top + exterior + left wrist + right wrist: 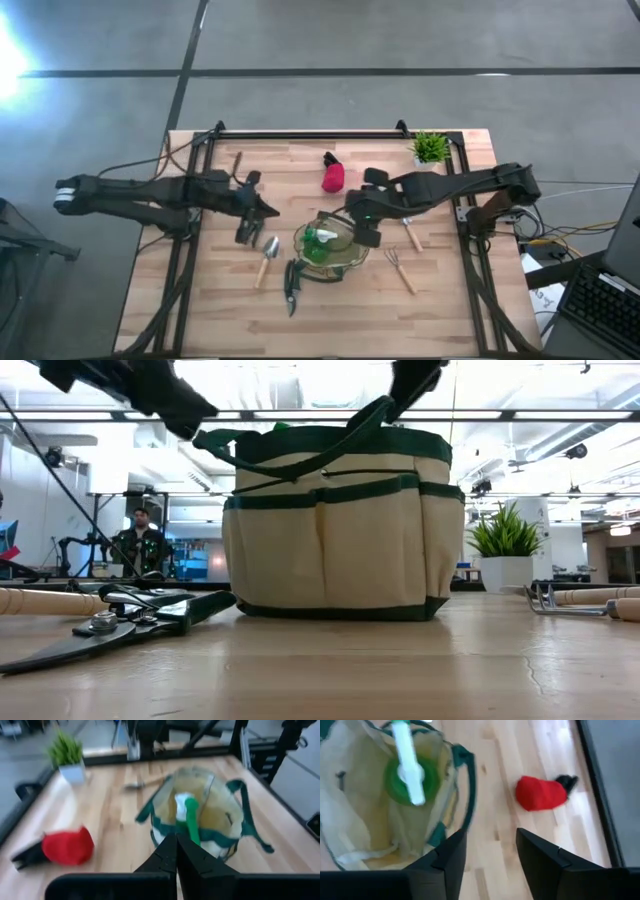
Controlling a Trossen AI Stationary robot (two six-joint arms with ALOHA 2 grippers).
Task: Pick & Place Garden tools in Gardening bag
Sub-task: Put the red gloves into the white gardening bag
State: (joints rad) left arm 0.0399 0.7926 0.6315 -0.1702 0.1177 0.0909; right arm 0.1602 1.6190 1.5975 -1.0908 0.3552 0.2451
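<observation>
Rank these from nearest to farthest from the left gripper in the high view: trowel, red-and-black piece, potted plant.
From the left gripper, shut and holding nothing, left of the gardening bag:
1. Trowel, on the table just below it in the picture.
2. Red-and-black piece, up and to the right, toward the back edge.
3. Potted plant, at the back right corner.

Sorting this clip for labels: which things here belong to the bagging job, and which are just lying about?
Job: gardening bag, spray bottle already inside it, trowel, pruning shears, rake, red-and-black piece.
Lying about: potted plant.
</observation>
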